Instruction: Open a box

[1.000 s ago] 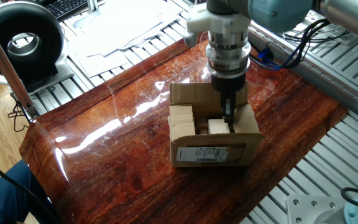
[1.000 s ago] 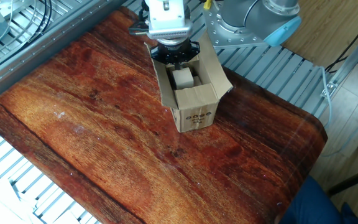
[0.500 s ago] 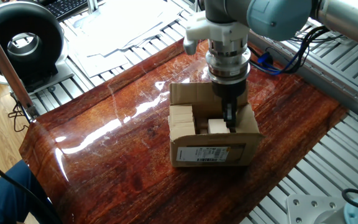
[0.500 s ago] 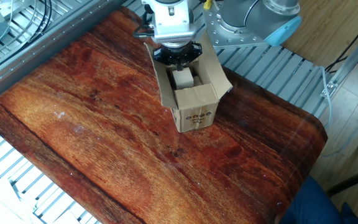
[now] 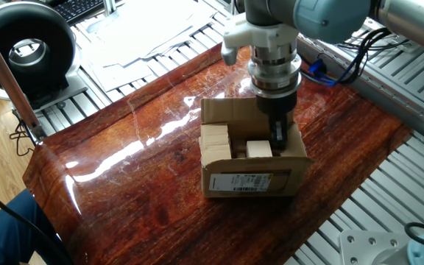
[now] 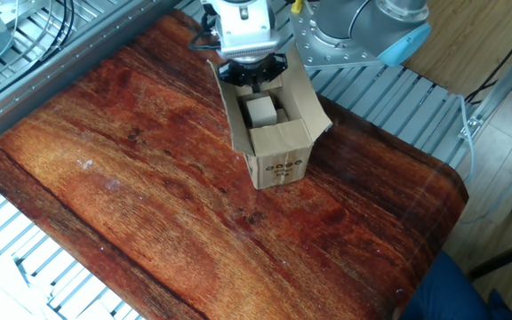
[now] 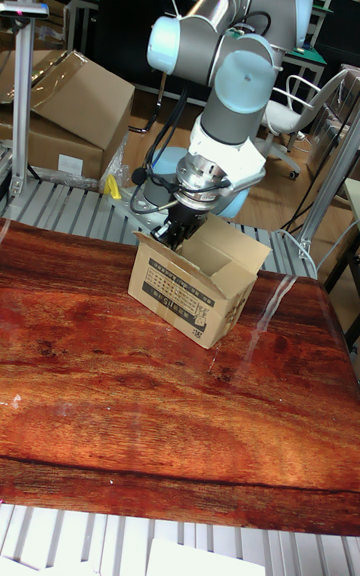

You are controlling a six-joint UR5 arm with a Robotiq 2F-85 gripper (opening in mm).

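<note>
The brown cardboard box (image 5: 250, 179) stands on the wooden table with its top flaps raised and a white barcode label on the near long side. It also appears in the other fixed view as the box (image 6: 278, 164) and in the tall view as the box (image 7: 180, 291). My gripper (image 5: 278, 134) reaches down into the box's right end, its dark fingers close together with nothing seen between them. It is against the end flap there. From the other side the gripper (image 6: 254, 78) sits over the box's far end. In the tall view the gripper (image 7: 180, 232) dips behind the box's rim.
Pale wooden blocks (image 5: 214, 140) lie inside the box, one (image 6: 260, 110) just below the fingers. The table (image 5: 138, 184) is glossy dark wood with metal slats around it. A black round device (image 5: 26, 48) and papers sit at the back left. Cables run at the back right.
The gripper has shifted a little to the right, toward the box's end flap. The box and the blocks have not moved.
</note>
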